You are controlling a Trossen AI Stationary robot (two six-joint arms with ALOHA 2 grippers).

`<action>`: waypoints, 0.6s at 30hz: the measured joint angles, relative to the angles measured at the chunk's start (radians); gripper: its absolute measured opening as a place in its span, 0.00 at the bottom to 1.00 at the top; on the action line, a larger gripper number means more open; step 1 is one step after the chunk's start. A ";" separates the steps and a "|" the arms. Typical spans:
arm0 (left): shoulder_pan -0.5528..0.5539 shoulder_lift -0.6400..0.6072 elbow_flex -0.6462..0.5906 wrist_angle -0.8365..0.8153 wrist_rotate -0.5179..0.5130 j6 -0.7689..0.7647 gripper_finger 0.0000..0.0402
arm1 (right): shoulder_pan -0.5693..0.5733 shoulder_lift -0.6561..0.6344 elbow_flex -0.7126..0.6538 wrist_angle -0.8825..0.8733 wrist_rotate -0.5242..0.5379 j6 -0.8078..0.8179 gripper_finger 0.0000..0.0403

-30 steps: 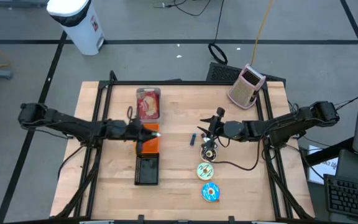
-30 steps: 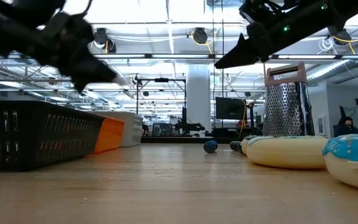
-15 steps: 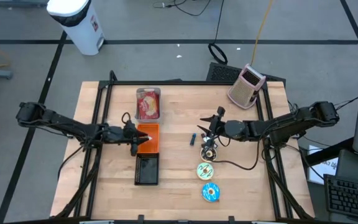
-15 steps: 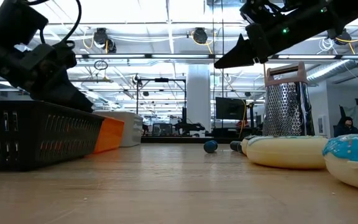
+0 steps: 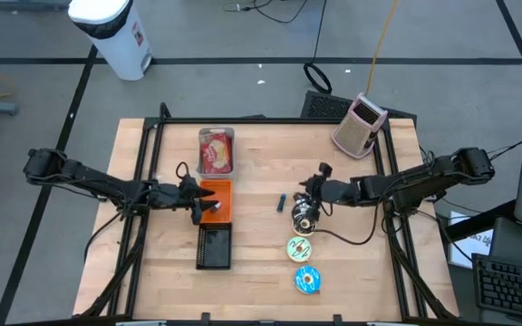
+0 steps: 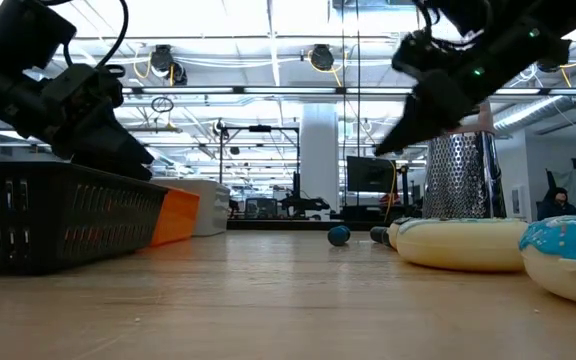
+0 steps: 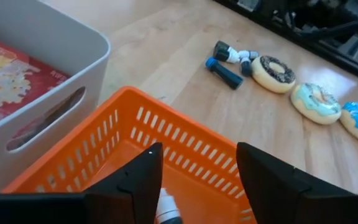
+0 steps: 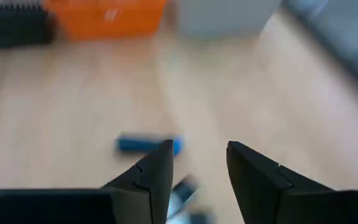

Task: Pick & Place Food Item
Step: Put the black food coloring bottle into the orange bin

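Observation:
My left gripper (image 5: 208,203) (image 7: 197,180) hangs open over the left part of the orange basket (image 5: 219,201) (image 7: 185,143). A small white tube-like thing (image 7: 165,208) lies in the basket below its fingers. My right gripper (image 5: 304,206) (image 8: 197,165) stands open, slanting down, well above the small white-and-black tubes behind the chocolate donut (image 5: 303,221) (image 7: 274,71). A teal-frosted donut (image 5: 299,248) and a blue-frosted donut (image 5: 307,280) lie nearer the front edge. A blue marker (image 5: 281,202) (image 8: 148,144) rests flat on the table left of my right gripper.
A grey bin (image 5: 216,136) holding a red food package (image 5: 216,152) stands behind the orange basket, and a black basket (image 5: 214,246) stands in front of it. A metal grater (image 5: 361,125) is at the far right corner. Bare wood lies along the left and near edges.
My left gripper has sunk and drawn back toward the table's left edge over the orange basket, and its fingers stand wider apart now. My right gripper has tipped downward and dropped toward the small white-and-black tubes.

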 joint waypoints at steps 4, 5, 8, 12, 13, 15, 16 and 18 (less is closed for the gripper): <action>0.000 0.000 0.000 0.009 0.000 0.006 0.52 | 0.013 0.000 0.000 -0.175 -0.116 0.202 0.35; 0.000 0.000 0.000 0.015 0.000 0.012 0.53 | 0.022 0.000 0.000 -0.220 -0.119 0.243 0.35; 0.000 0.000 0.000 0.030 0.000 0.037 0.53 | 0.061 0.010 0.000 -0.295 -0.098 0.328 0.35; 0.000 0.000 0.000 0.057 0.000 0.092 0.53 | 0.098 0.034 0.000 -0.304 -0.085 0.377 0.35; 0.000 0.000 0.000 0.057 0.000 0.096 0.53 | 0.104 0.043 0.000 -0.304 -0.078 0.384 0.35; 0.000 0.000 0.000 0.063 0.000 0.097 0.53 | 0.115 0.063 0.000 -0.320 -0.069 0.395 0.35; 0.000 0.000 0.000 0.068 0.000 0.098 0.53 | 0.117 0.076 0.000 -0.318 -0.069 0.399 0.35; 0.000 0.000 0.000 0.072 0.000 0.098 0.53 | 0.119 0.102 0.000 -0.316 -0.071 0.398 0.35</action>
